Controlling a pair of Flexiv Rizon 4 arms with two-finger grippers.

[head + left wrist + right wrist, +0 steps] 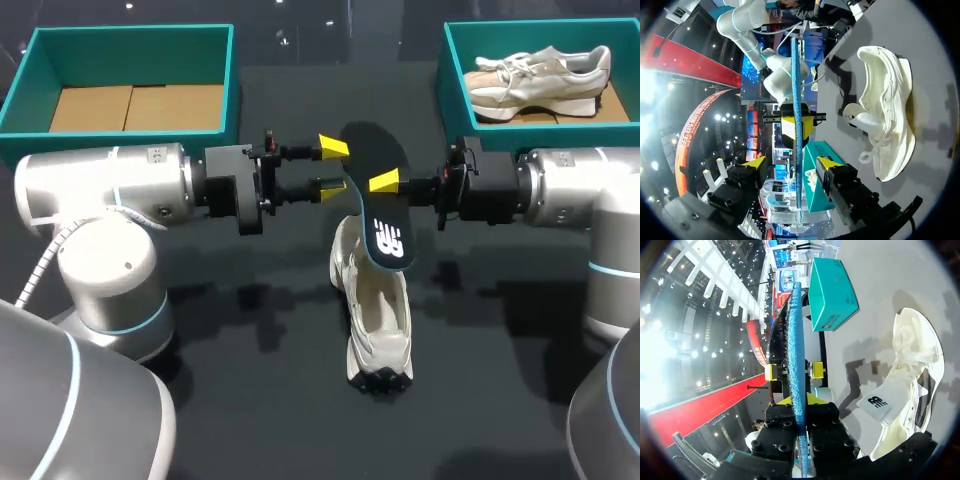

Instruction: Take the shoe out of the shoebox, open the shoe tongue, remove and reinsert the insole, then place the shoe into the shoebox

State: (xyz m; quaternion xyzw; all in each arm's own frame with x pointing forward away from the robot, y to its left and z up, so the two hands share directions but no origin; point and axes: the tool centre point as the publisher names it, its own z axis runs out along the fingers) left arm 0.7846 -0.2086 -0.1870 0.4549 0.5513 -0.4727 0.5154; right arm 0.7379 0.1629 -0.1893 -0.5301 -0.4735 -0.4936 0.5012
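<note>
Two-arm handling of a sneaker insole, seen from above the table. The right pincer (pixel 385 183) (pixel 799 402) is clamped narrowly on the dark, blue-backed insole (pixel 372 150) (pixel 796 340), which stands on edge between its fingers and extends ahead of them. The left pincer (pixel 332 167) (pixel 792 164), facing it, stands wide, one yellow tip to each side of the insole's (pixel 796 100) edge; no contact can be made out. Below both pincers the white sneaker (pixel 380 310) (pixel 890 115) (pixel 910 370) lies on the black table (pixel 250 400), tongue pulled up. Behind the left pincer sits a teal shoebox (pixel 130 35). Behind the right, a second teal shoebox (pixel 450 70) holds a beige sneaker (pixel 540 72).
</note>
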